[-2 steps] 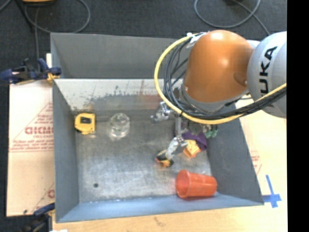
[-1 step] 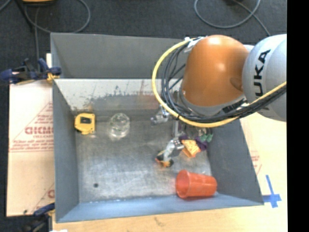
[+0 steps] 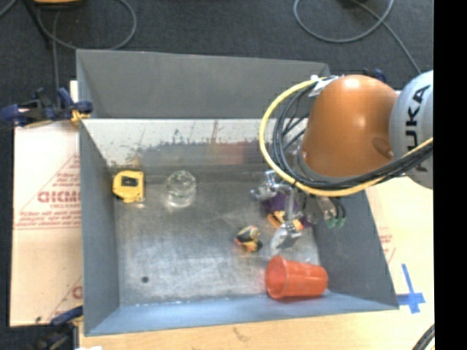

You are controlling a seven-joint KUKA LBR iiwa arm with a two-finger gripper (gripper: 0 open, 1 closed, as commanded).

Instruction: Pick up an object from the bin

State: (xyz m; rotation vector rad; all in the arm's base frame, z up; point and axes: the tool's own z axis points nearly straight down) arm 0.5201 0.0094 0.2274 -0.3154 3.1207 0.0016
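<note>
- The gripper [image 3: 278, 211] is low in the right part of the bin [image 3: 182, 86], under the arm's orange cover. Its two metal fingers [image 3: 288, 233] stand apart, so it looks open and clamps nothing.
- A small purple thing [image 3: 274, 217] lies on the floor between them. I cannot tell if they touch it.
- Near it on the left is a small black and yellow toy [image 3: 248, 239], and in front lies a red-orange cup [image 3: 295, 278] on its side.
- A yellow tape measure [image 3: 128, 186] and a clear glass [image 3: 179, 188] are well apart, on the left side.
- I judge that the step in hand is the placing for the grasp; nothing is lifted.
- The next move calls for closing on the purple thing alone, without pushing the toy, then a straight lift.
</note>
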